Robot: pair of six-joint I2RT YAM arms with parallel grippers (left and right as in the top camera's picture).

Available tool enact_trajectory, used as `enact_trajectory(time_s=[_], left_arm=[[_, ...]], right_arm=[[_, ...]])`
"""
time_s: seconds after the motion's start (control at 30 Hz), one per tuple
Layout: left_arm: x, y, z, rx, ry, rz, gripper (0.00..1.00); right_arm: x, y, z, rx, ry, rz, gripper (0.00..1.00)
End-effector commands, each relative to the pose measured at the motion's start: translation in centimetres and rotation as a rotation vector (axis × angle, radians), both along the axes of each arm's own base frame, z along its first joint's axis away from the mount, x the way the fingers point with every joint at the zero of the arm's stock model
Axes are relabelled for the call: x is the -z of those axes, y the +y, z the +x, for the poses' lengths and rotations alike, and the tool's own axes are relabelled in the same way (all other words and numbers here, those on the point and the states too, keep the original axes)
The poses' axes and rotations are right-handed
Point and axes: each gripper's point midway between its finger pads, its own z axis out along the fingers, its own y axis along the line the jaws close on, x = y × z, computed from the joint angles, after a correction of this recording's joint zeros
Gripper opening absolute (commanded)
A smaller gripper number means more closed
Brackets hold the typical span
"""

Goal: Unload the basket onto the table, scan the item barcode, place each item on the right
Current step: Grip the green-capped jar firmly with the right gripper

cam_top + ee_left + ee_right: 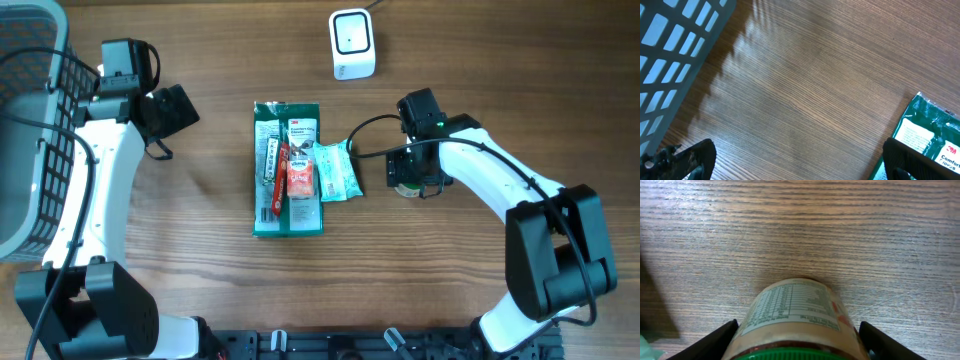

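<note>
While the left gripper (798, 163) is gaping wide beside one 3M "Comfort" pack (930, 134), the right gripper (798, 336) is flanking one jar (794, 304). Whether it is gripping, I cannot tell.

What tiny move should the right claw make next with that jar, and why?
Probably squeeze the right claw shut on the jar. Its fingers flank the jar on the table, though whether they press it is unclear. The white scanner sits apart, farther up the table, so a firm hold likely comes before any lift toward it.
</note>
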Motion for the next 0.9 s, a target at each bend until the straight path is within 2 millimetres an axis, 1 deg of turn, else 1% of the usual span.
enact_trajectory(time_s=[0.0,0.07,0.17,0.3,0.47,0.6,0.67,0.7,0.73,0.77,0.8,0.83,0.87], left_arm=[[-0.7,0.4,0.1,0.004,-0.014,0.016,1.00],[-0.7,0.4,0.1,0.004,-0.014,0.016,1.00],[-0.7,0.4,0.1,0.004,-0.014,0.016,1.00],[-0.7,0.4,0.1,0.004,-0.014,0.016,1.00],[-0.7,0.4,0.1,0.004,-0.014,0.016,1.00],[-0.7,0.4,0.1,0.004,-0.014,0.016,1.00],[-0.7,0.4,0.1,0.004,-0.014,0.016,1.00],[-0.7,0.4,0.1,0.004,-0.014,0.016,1.00],[-0.7,0.4,0.1,0.004,-0.014,0.016,1.00],[-0.7,0.4,0.1,0.004,-0.014,0.016,1.00],[-0.7,0.4,0.1,0.004,-0.014,0.016,1.00],[-0.7,0.4,0.1,0.004,-0.014,0.016,1.00],[-0.7,0.4,0.1,0.004,-0.014,0.016,1.00]], right_arm=[[0.7,-0.5,-0.5,0.060,0.021,-0.023,0.77],[0.7,-0.3,-0.5,0.095,0.021,-0.012,0.77],[0.7,-0.3,-0.5,0.101,0.022,-0.012,0.77],[0.7,-0.4,-0.7,0.101,0.031,-0.014,0.81],[0.7,-0.1,-0.8,0.101,0.036,0.002,0.80],[0.7,0.5,-1.0,0.097,0.048,0.035,0.63],[0.4,0.6,-1.1,0.094,0.057,0.042,0.48],[-0.4,0.7,-1.0,0.094,0.064,0.049,0.38],[-1.3,0.8,-0.8,0.095,0.065,0.054,0.32],[-2.4,1.1,-0.6,0.096,0.066,0.068,0.22],[-4.2,2.1,-0.5,0.094,0.078,0.125,0.17],[-5.7,3.6,-0.6,0.082,0.098,0.213,0.14],[-6.9,5.2,-0.9,0.070,0.124,0.300,0.13]])
